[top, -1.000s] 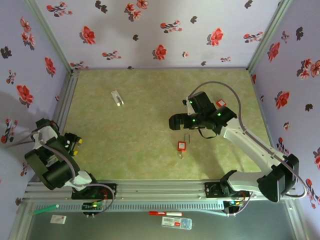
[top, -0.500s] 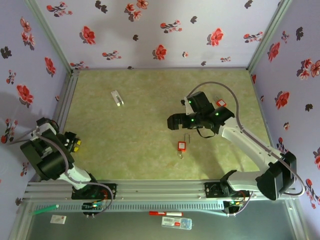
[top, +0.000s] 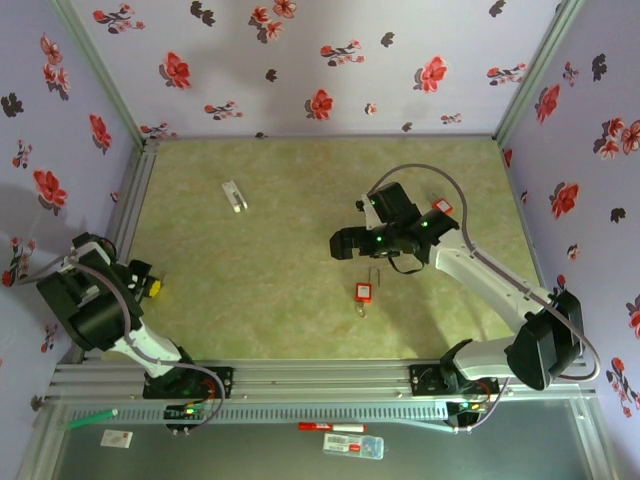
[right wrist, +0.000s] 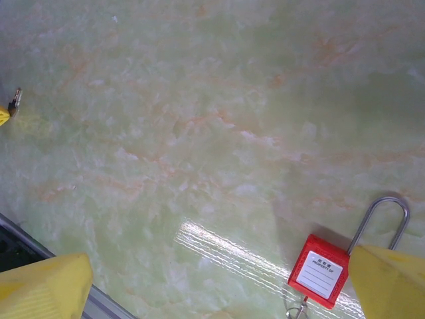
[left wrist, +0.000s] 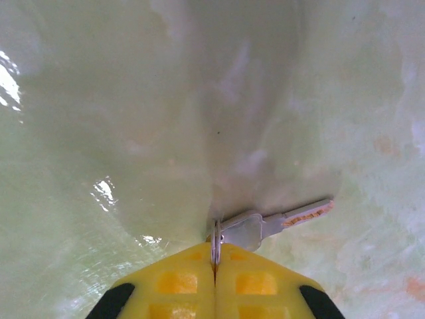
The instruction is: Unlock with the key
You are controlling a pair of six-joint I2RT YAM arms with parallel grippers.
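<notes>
Left hand (left wrist: 214, 259) is clamped tight on the key (left wrist: 272, 222), well left of the red padlock (top: 364, 292). Right hand (top: 345, 243) is spread wide, hovering just beyond that padlock over the desk (top: 270, 250).

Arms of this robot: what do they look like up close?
The left arm and right arm have white tubes between chunky black joints, with grey cables looping alongside. Small green lights glow on the right one. The fingers are yellow, waffle-patterned.
</notes>
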